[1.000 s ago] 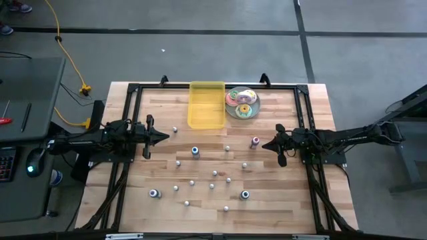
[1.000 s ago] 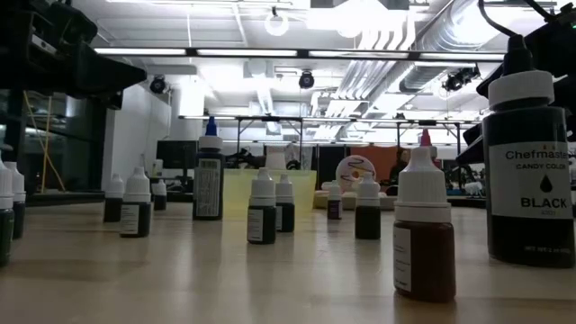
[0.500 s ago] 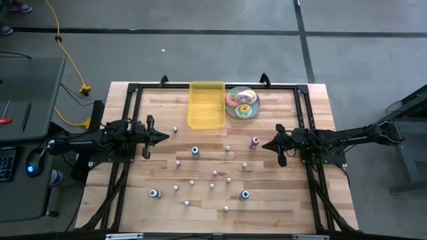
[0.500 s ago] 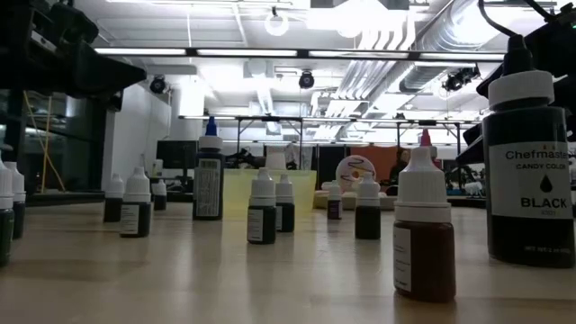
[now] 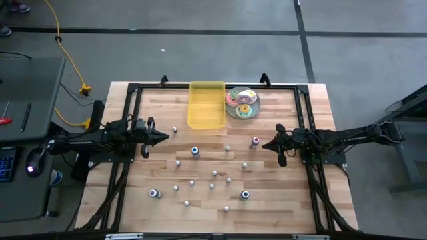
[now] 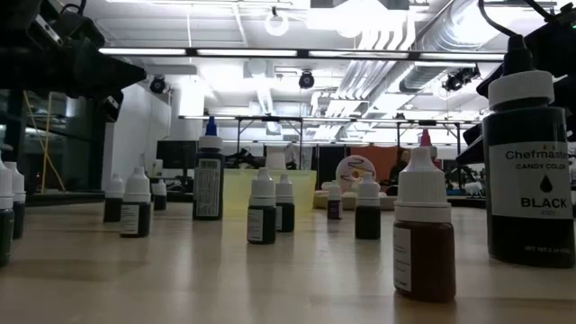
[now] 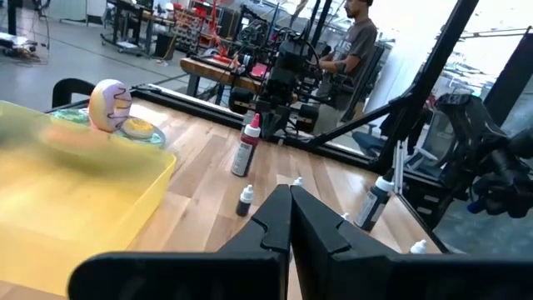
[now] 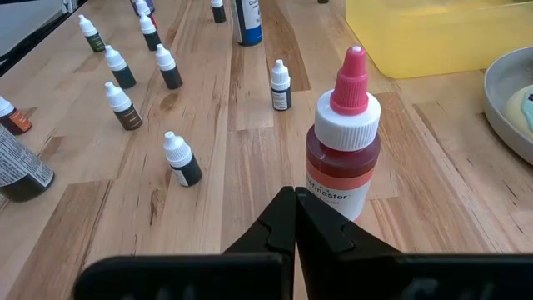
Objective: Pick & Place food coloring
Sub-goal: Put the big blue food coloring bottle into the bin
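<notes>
Food coloring bottles (image 5: pixel 214 173) stand upright, scattered across the wooden counter (image 5: pixel 167 207), apart from the yellow tray (image 5: pixel 207 105) and doughnut plate (image 5: pixel 231 110). Left tool (image 5: pixel 164 137) hovers with fingers pressed together at the counter's left side. Right tool (image 5: pixel 265 145), also pressed together, sits just beside a red-capped bottle (image 8: pixel 344 171), holding nothing.

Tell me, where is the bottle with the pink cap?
In the high view, the pink-capped bottle stands on the table's right side, just in front of the right gripper, below the doughnut plate.
</notes>
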